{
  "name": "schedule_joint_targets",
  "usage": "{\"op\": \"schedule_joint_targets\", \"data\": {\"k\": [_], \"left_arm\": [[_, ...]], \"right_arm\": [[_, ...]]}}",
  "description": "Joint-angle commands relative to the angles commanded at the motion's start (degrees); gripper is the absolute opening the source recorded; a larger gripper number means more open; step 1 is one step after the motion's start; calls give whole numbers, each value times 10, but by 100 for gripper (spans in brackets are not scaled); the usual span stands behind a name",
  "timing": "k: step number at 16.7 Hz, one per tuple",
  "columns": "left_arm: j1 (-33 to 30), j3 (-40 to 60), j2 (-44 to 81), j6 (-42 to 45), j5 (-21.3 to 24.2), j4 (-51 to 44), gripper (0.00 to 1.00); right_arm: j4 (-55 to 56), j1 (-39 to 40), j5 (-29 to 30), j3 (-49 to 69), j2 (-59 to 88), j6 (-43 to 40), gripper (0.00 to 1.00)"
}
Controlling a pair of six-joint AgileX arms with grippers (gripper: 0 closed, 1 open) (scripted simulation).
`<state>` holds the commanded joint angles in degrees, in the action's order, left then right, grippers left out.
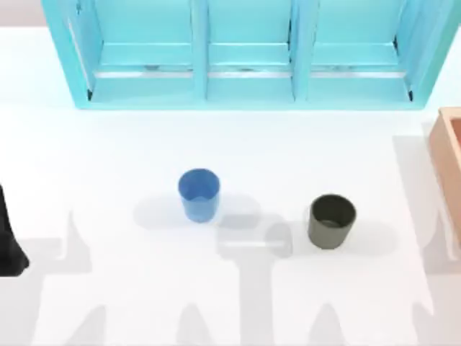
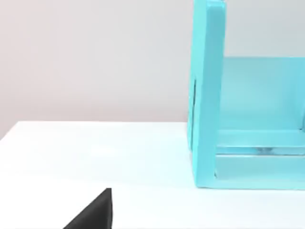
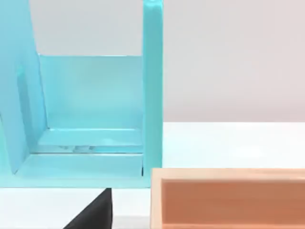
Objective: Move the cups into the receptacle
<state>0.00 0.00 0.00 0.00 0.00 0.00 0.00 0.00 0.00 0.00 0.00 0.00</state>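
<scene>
Two cups stand upright on the white table. The blue cup [image 1: 199,193] is near the middle, and the dark olive-grey cup [image 1: 332,220] is to its right. The receptacle, a tan wooden box [image 1: 448,155], is cut off by the top view's right edge; its thick front wall [image 3: 228,196] fills the near part of the right wrist view. My left arm [image 1: 11,245] is parked at the left edge, far from both cups. A black part of the left gripper [image 2: 95,214] shows low in the left wrist view. A like black part of the right gripper [image 3: 95,212] sits just beside the box.
A big light-blue three-compartment shelf unit [image 1: 245,54] spans the back of the table, and its end walls [image 2: 206,95] [image 3: 152,90] stand close in both wrist views. White tabletop [image 1: 130,151] lies between the shelf and the cups.
</scene>
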Motion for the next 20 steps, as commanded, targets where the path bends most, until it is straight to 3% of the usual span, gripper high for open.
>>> {"op": "schedule_joint_targets", "data": {"k": [4,9,13,20], "left_arm": [[0,0,0,0,0,0,100],[0,0,0,0,0,0,100],[0,0,0,0,0,0,100],[0,0,0,0,0,0,100]], "right_arm": [[-6,6,3,13,11,5,100],[-71,64,31,157,127,49,100],[-168,136,66,374,292,106,100],[-401,282,129,877,676,223,100]]}}
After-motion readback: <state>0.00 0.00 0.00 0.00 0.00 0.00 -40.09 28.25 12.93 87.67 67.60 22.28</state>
